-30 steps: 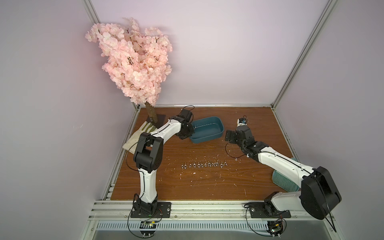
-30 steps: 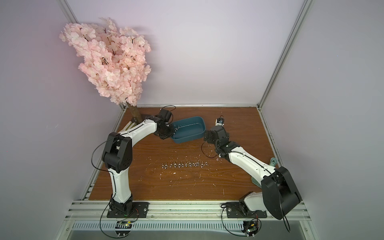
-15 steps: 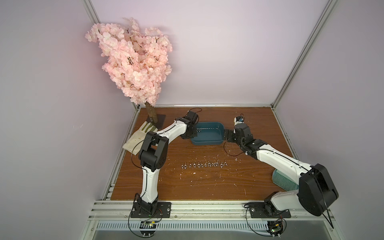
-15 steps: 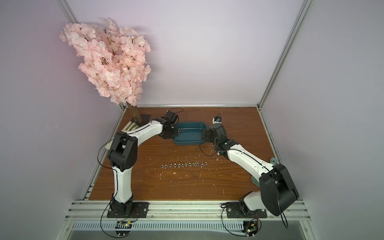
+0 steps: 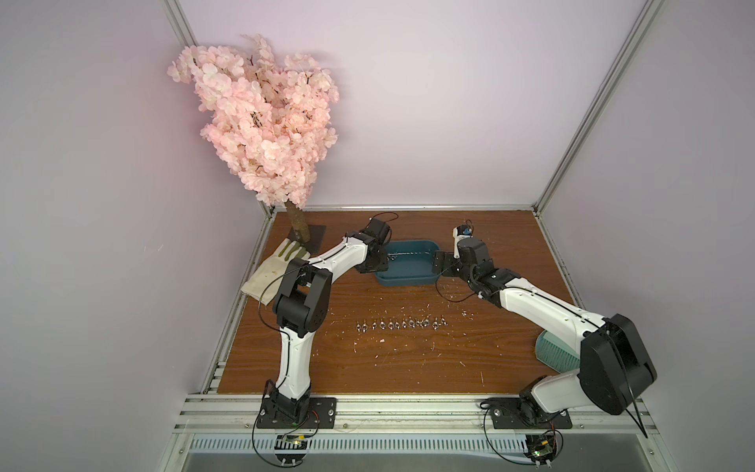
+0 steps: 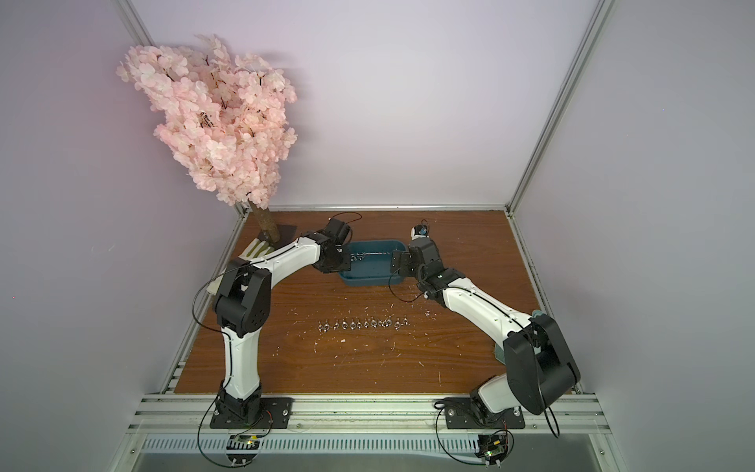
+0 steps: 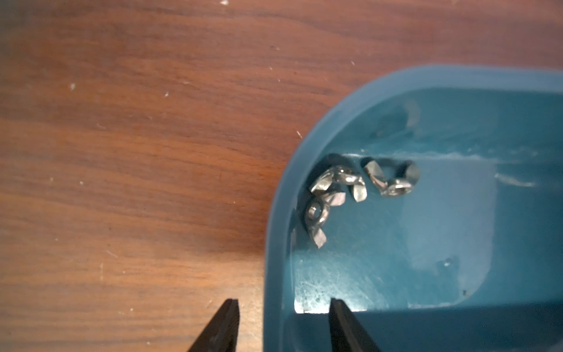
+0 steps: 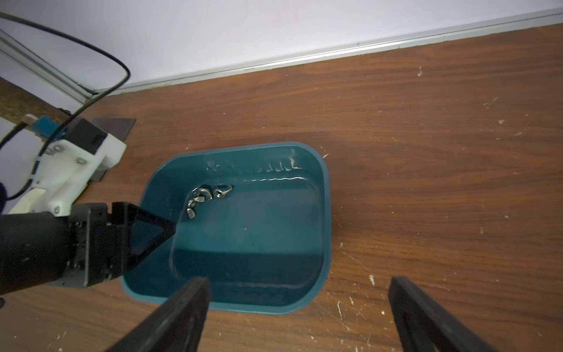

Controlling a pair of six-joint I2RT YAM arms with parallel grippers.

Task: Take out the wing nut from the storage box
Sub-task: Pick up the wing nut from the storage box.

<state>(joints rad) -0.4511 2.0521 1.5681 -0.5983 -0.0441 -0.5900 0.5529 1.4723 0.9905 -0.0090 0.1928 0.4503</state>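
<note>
The storage box is a shallow dark teal tub lying flat at the back middle of the wooden table. Three silver wing nuts lie bunched in its left back corner. My left gripper is open and straddles the box's left rim, one finger outside and one inside, with gaps on both sides. My right gripper stands wide open at the box's right end, holding nothing.
Several wing nuts lie in a row on the table in front of the box. A pink blossom tree and a glove are at the back left. A pale mint ribbed item lies under the right arm.
The left gripper, shut on the box's left rim a second ago, has opened. The box has turned square and now lies flat. The right gripper has moved up to the box's right end.
</note>
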